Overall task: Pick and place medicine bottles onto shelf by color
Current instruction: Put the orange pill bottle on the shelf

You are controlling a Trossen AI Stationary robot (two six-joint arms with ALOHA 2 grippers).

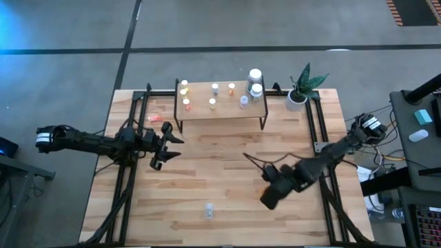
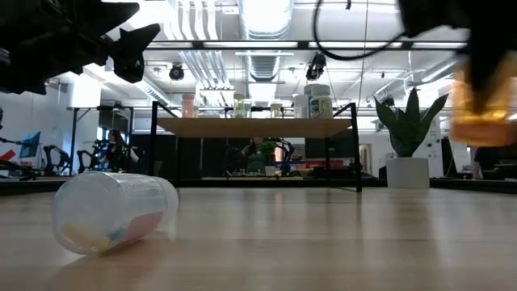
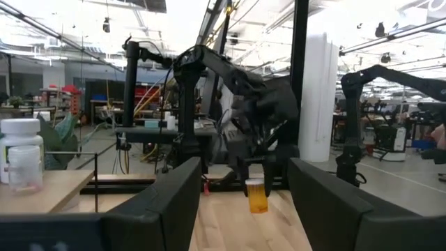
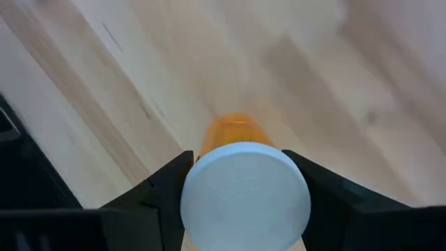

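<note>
I am logging view against view first. The right wrist view is showing what the high view hides: the right hand (image 4: 244,178) is pinching an orange bottle (image 4: 233,136) just under its white cap (image 4: 245,199), one finger on each side. From above, that right hand (image 1: 273,193) is only a dark mass over the bench (image 1: 227,165), toward its right edge and nearer the front; the bottle is not visible there. The left wrist view is confirming the grip from across the bench: the orange bottle (image 3: 258,196) is hanging upright from the right hand, clear of the wood.

The left hand (image 1: 167,141) is hovering above the bench near the left edge, just in front of the shelf's left end, fingers spread and holding nothing.

The low view alone is showing detail of a clear bottle (image 2: 113,212) lying on its side; the high view places it (image 1: 209,210) near the front edge, about mid-width.

The shelf (image 1: 220,111) is standing at the back edge. On it I am counting about seven small bottles plus two larger white-capped bottles (image 1: 255,83) at its right end; the smallest ones are hard to separate. A potted plant (image 1: 300,88) is sitting at the back right corner.
</note>
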